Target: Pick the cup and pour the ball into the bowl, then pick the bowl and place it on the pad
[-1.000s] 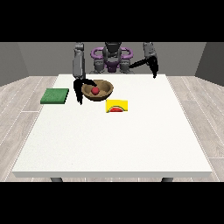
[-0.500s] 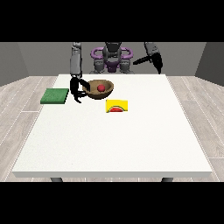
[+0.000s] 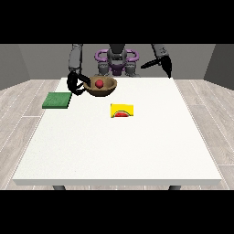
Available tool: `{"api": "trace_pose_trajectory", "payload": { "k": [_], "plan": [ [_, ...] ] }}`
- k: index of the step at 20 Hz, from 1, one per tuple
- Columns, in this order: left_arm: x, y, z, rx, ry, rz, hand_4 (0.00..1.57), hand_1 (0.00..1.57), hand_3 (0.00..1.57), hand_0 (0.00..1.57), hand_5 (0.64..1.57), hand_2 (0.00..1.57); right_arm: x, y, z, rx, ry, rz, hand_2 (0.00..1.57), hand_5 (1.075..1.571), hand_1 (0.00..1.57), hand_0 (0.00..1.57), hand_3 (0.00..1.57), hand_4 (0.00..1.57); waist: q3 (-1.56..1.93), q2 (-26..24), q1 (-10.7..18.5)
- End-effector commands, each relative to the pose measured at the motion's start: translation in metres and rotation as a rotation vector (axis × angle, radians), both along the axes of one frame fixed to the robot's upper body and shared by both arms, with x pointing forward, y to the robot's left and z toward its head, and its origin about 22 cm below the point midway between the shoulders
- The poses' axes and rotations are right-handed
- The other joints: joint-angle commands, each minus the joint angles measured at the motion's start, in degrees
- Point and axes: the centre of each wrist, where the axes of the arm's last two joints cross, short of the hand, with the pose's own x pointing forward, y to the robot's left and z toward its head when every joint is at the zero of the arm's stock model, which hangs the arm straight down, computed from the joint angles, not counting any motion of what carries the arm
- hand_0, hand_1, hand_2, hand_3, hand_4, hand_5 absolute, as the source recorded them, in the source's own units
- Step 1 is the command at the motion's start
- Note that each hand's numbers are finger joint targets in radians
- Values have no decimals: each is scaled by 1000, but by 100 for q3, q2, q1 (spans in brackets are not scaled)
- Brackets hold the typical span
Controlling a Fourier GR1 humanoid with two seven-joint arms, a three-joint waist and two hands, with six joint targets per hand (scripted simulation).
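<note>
At the view's left the hand [image 3: 76, 85] grips the bowl [image 3: 102, 87], now lifted and tilted since a second ago; ball [image 3: 98, 83] inside; pad [image 3: 57, 100] awaits; the hand at the view's right [image 3: 165, 65] has risen, fingers unclear

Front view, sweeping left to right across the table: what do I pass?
Flat green square pad → black hand at the view's left → brown wooden bowl holding a small red ball → yellow cup lying on its side → black hand at the view's right.
</note>
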Motion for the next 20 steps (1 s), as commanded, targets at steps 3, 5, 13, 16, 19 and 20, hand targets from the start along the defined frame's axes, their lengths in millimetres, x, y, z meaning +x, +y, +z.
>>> {"api": "trace_pose_trajectory", "payload": {
  "k": [3,5,13,16,19,20],
  "plan": [
    [-4,7,-7,8,29,18,0,0,0,0,1569,0,11,-43,37,22,26,-4,1571,1559,1571,1571,1571,1061,11,-134,-127],
    [-10,15,-14,19,5,24,0,0,0,0,1570,0,2,-69,36,8,20,-21,1571,1565,1571,1571,1571,1062,11,-32,-135],
    [-2,-9,3,14,-151,4,0,0,0,0,1565,0,-11,-152,70,111,-158,-114,1571,1562,1571,1571,1571,1062,14,885,-41],
    [10,-29,15,6,-205,41,0,0,0,0,1565,0,-4,-163,94,114,-202,-70,1571,1562,1571,1571,1571,1062,13,1232,-191],
    [8,-53,41,41,-297,-53,0,0,0,0,1565,0,-18,-193,94,139,-287,-139,1571,1562,1571,1571,1441,1024,20,1745,158],
    [6,-67,57,35,-342,-65,0,0,0,0,1565,0,-23,-207,102,119,-330,-153,1571,1562,1571,1571,1366,1031,25,1971,287]
  ]
}}
